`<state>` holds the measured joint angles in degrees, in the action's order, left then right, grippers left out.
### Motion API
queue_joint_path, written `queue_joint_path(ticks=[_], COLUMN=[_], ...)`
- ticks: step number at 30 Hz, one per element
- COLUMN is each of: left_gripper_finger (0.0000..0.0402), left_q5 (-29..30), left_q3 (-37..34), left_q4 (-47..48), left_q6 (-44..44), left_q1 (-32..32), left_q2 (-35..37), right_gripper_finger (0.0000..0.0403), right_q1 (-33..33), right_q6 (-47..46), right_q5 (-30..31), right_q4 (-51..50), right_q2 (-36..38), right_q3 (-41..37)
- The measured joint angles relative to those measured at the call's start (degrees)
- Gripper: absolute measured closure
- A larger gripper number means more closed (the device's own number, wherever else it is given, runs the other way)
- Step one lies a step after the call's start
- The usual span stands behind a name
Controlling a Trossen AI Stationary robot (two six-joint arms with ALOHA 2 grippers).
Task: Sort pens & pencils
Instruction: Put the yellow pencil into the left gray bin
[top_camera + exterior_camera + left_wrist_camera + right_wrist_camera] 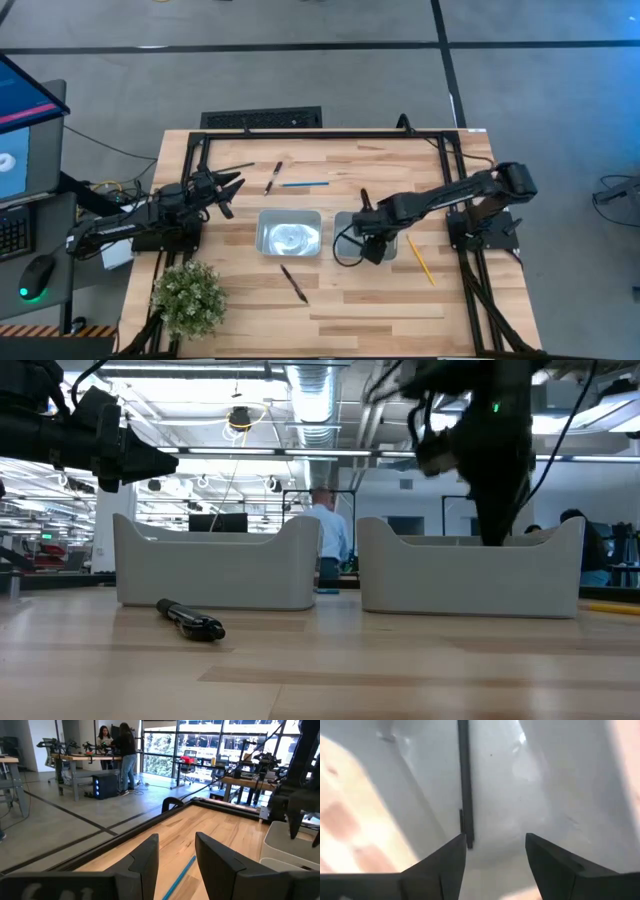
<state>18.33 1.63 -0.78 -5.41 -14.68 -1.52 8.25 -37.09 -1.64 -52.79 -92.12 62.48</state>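
My right gripper (372, 246) reaches down into the right grey tray (345, 228) and is open (495, 837). A black pen (465, 780) lies flat on that tray's floor, its near end just off one fingertip. My left gripper (235, 186) hovers open (175, 837) above the table's left part, pointing at the light blue pencil (305, 184) (179, 875). Another black pen (272, 178) lies near the blue pencil. A third (294, 283) (190, 620) lies near the front. The yellow pencil (421, 260) lies right of the right tray.
The left grey tray (290, 235) (215, 565) stands beside the right one (470, 570). A small green plant (188, 295) sits at the table's near left corner. A black frame (320, 133) borders the far edge. People stand in the room beyond.
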Motion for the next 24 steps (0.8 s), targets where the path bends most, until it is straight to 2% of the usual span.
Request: queue_joint_path(ticks=[7, 14, 19, 24], left_gripper_finger=[0.0283, 0.0283, 0.0283, 0.0283], left_q5=[0.00, -0.02, 0.00, 0.00], left_q3=[0.00, 0.00, 0.00, 0.00], left_q4=[0.00, 0.00, -0.01, 0.00], left_q6=[0.00, -1.02, -2.89, -2.82], left_q1=[0.02, 0.02, 0.00, 0.00], left_q2=[0.02, 0.00, 0.01, 0.01], right_gripper_finger=[0.0177, 0.0177, 0.0178, 0.0179], right_q1=[-0.31, 3.83, 7.99, 12.78], right_q6=[-13.58, -24.40, -32.42, -39.01], right_q5=[0.15, 1.21, 1.96, 1.56], right_q4=[-9.33, -18.93, -22.49, -20.56], right_q2=[10.70, 18.68, 20.37, 19.90], right_q3=[0.94, 0.94, 0.46, -4.69])
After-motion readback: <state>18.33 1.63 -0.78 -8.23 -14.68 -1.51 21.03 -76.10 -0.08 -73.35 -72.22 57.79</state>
